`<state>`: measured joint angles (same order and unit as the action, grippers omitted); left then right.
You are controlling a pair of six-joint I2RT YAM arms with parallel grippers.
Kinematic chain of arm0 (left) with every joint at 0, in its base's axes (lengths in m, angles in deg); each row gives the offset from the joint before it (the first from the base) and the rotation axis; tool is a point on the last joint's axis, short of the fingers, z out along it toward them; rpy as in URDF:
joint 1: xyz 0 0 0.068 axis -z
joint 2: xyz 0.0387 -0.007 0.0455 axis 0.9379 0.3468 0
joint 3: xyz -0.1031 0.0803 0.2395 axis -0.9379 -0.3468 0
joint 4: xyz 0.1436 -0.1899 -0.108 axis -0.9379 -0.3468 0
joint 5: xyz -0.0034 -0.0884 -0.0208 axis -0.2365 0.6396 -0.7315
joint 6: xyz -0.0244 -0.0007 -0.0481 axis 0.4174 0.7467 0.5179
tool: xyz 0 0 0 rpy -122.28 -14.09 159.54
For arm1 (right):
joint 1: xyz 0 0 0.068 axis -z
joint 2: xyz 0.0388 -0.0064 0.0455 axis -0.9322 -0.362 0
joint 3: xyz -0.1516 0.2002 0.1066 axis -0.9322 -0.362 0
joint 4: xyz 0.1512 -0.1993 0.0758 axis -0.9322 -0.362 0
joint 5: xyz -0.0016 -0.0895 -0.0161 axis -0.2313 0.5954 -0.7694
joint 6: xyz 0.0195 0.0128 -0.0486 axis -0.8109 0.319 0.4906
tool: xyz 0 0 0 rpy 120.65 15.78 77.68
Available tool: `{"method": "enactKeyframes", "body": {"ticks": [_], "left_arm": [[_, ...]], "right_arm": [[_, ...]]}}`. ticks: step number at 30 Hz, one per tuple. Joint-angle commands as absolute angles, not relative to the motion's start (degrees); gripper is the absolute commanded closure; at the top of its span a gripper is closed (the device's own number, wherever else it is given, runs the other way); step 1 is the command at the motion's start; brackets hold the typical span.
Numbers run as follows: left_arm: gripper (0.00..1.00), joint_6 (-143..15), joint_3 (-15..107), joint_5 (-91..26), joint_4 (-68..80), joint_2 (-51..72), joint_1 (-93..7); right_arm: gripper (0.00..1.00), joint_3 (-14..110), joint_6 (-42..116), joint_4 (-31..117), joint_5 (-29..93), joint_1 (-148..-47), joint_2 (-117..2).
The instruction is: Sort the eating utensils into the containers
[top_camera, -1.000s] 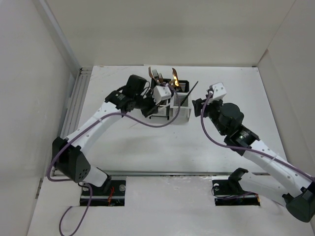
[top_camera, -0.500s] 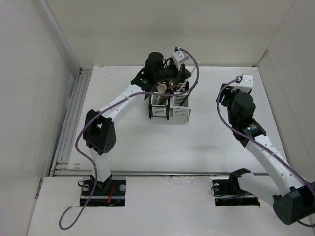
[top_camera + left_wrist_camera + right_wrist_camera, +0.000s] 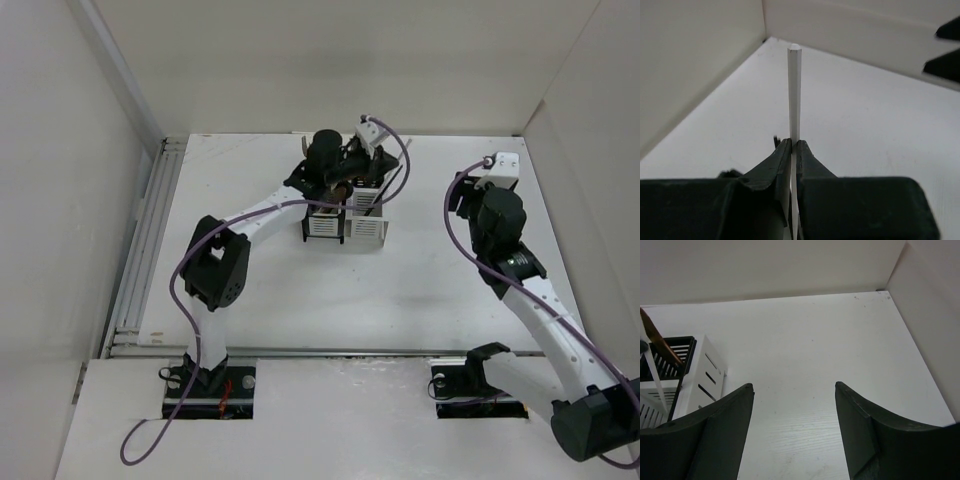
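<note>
My left gripper hovers over the back of the two joined containers and is shut on a white chopstick. In the left wrist view the chopstick stands straight up out of the closed fingertips of that gripper. A black chopstick leans out of the right container. My right gripper is off to the right of the containers, open and empty; the right wrist view shows its jaws wide apart over bare table. That view also catches a container at its left edge with a brown wooden spoon handle.
White walls enclose the table on the left, back and right. The back right corner lies ahead of my right gripper. Purple cables run along both arms. An aluminium rail borders the table's left side.
My left arm has swung from the near side of the containers up and over to their back. My right arm has pulled back to the right, away from the containers.
</note>
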<state>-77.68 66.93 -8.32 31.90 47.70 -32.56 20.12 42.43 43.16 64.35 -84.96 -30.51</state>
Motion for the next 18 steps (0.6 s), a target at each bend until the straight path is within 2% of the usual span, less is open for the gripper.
{"method": "enactKeyframes", "body": {"ticks": [1, 7, 18], "left_arm": [[1.0, -77.15, 61.12, -10.24, 38.75, 44.49, -32.97], [1.0, -77.68, 54.61, -11.39, 38.76, 42.9, -32.97], [1.0, -78.74, 52.76, -11.92, 39.29, 40.79, -34.03]], "right_arm": [[0.29, 20.8, 43.56, 43.0, 63.81, -84.42, -28.13], [0.29, 20.27, 43.56, 41.85, 63.81, -83.89, -26.29], [0.29, 20.27, 43.56, 40.18, 63.29, -83.89, -25.14]]}}
